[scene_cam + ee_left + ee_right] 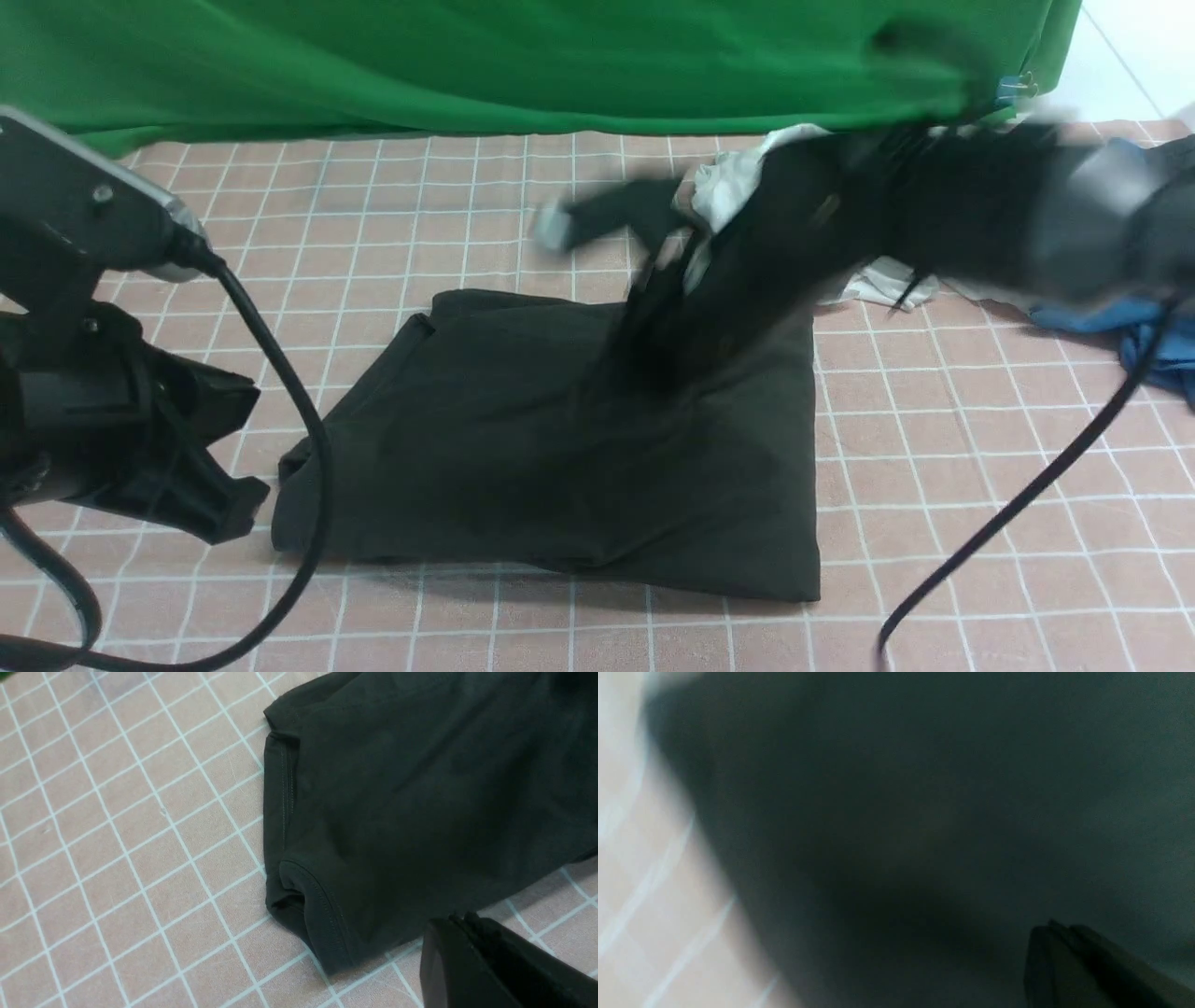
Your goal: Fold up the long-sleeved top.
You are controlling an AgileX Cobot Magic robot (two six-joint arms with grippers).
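The long-sleeved top (523, 448) lies folded into a rough black rectangle in the middle of the checked table. Its hemmed edges and a tucked corner show in the left wrist view (420, 788). My left gripper (245, 499) hovers just off the top's left edge, jaws pressed shut (460, 919) with nothing in them. My right arm is motion-blurred. Its gripper (653, 364) points down over the upper middle of the top, and the black fabric (924, 812) fills the right wrist view. Its jaws (1052, 926) look shut, with nothing seen between them.
A white garment (738, 182) lies at the back behind the right arm, and a blue garment (1148, 327) at the right edge. A green cloth (467, 56) hangs along the back. Black cables (308, 411) (1036, 485) trail from both arms over the table.
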